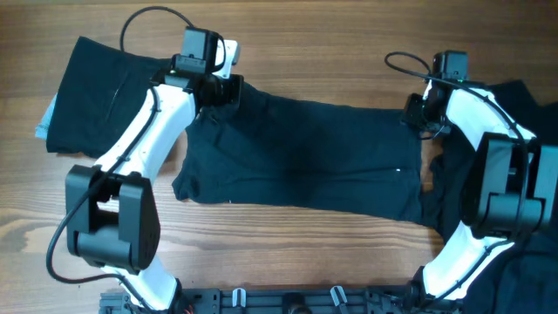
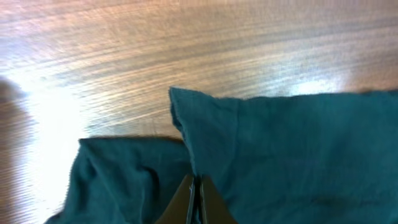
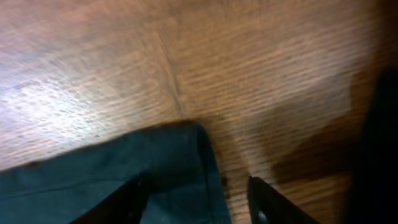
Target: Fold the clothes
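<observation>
One dark garment of the clothes [image 1: 305, 157] lies spread flat across the middle of the table, with a tiny white mark near its right edge. My left gripper [image 1: 218, 92] is at its far left corner. In the left wrist view that gripper [image 2: 194, 182] is shut, pinching a fold of the teal-looking fabric [image 2: 298, 155]. My right gripper [image 1: 417, 113] hovers at the far right corner. Its jaws are open in the right wrist view [image 3: 196, 183], with the garment's corner [image 3: 180, 155] between them: one finger over cloth, the other finger [image 3: 268, 205] over bare wood.
A folded dark garment [image 1: 96, 96] lies at the far left on something light blue [image 1: 44, 122]. More dark clothes [image 1: 527, 100] are heaped at the right edge behind my right arm. The wooden table [image 1: 331, 52] shows beyond the garment.
</observation>
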{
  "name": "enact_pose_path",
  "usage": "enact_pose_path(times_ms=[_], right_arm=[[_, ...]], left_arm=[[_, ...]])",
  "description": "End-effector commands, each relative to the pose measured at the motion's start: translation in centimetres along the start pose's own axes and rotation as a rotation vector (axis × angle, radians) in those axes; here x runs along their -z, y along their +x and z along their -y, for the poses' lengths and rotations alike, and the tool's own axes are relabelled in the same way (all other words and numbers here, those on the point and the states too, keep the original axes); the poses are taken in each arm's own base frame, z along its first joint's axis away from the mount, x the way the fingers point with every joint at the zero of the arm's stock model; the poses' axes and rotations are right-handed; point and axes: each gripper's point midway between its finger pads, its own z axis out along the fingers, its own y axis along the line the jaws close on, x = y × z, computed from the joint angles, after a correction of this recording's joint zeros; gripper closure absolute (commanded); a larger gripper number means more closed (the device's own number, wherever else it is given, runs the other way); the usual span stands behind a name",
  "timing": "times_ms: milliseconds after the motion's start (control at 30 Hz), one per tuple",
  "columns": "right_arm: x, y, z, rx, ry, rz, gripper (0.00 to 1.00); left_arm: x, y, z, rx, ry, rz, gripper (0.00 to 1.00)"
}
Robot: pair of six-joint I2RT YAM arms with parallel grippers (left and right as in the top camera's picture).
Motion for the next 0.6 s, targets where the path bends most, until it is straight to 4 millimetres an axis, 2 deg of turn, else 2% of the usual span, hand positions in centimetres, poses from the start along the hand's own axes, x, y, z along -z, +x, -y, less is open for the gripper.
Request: enact_pose_path(times_ms=[0,100,133,233,300,333,433,567], right_arm=[[-0.3,0.1,-1.9,0.091,-0.112,-0.01,0.47],[0.0,0.1,-3.7,0.15,-0.218,-0.003,0.59],[0.1,0.0,-4.0,0.168,-0.241,0.002,0.66],[0.1,-0.1,-3.8,0.146,-0.24,0.003,0.83],[0.0,-0.2,-3.3,0.117,-0.234,0.0,0.89],[0.1,-0.3,-3.0,0.102,-0.232,0.002,0.96],[0.9,-1.2,-1.6,0.016,-0.228,0.01,0.96],[3.0,-2.6,0.1,-0.039,-0.227,0.061,0.96]], left_arm=[[1.8,-1.5,-0.4,-0.012,-0.013,0.06,0.96],[1.9,-1.8,-0.5,-0.012,-0.013,0.071,0.96],[1.9,-1.9,-0.6,-0.012,-0.014,0.076,0.96],[1.9,-2.1,-0.6,-0.014,-0.013,0.084,0.96],[1.9,-2.1,-0.6,-0.013,-0.013,0.084,0.96],[1.9,-2.1,-0.6,-0.014,-0.013,0.084,0.96],[2.2,-2.3,-0.6,-0.014,-0.015,0.092,0.96],[3.5,-2.9,-1.0,-0.008,-0.02,0.123,0.96]])
